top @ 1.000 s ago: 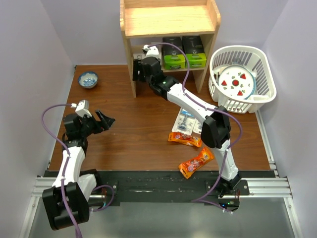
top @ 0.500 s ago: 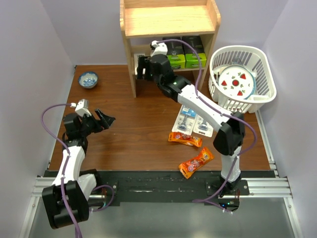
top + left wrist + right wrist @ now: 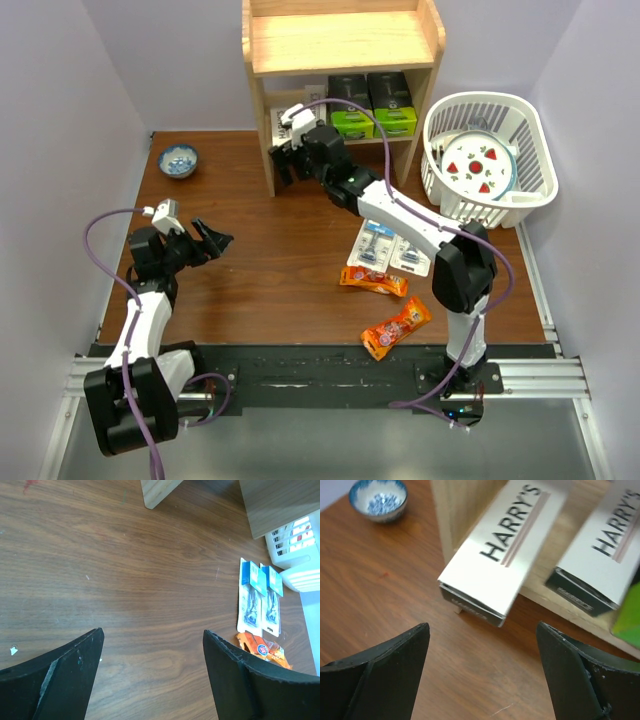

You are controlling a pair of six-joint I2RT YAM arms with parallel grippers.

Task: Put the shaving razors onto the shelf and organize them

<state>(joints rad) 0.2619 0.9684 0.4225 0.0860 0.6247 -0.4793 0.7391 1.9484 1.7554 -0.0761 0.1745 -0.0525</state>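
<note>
The wooden shelf point(image 3: 343, 40) stands at the back. Two black boxes with lime-green ends point(image 3: 372, 106) sit on its lower board. A white HARRY'S box point(image 3: 501, 550) lies on that board's left part, its near end overhanging the edge; it also shows in the top view point(image 3: 280, 122). A second HARRY'S box point(image 3: 600, 547) lies to its right. My right gripper point(image 3: 482, 672) is open and empty just in front of the first box point(image 3: 290, 164). Two blister cards point(image 3: 392, 246) lie flat on the table point(image 3: 260, 597). My left gripper point(image 3: 212, 242) is open and empty at the left point(image 3: 152, 672).
Two orange snack packets point(image 3: 373, 280) point(image 3: 397, 328) lie near the blister cards. A white slatted basket point(image 3: 535, 170) holding a plate stands at the back right. A small blue bowl point(image 3: 179, 160) sits left of the shelf point(image 3: 378, 498).
My right gripper has shifted slightly at the shelf's lower opening, open and empty. The HARRY'S box stays on the board. The left arm has not moved.
</note>
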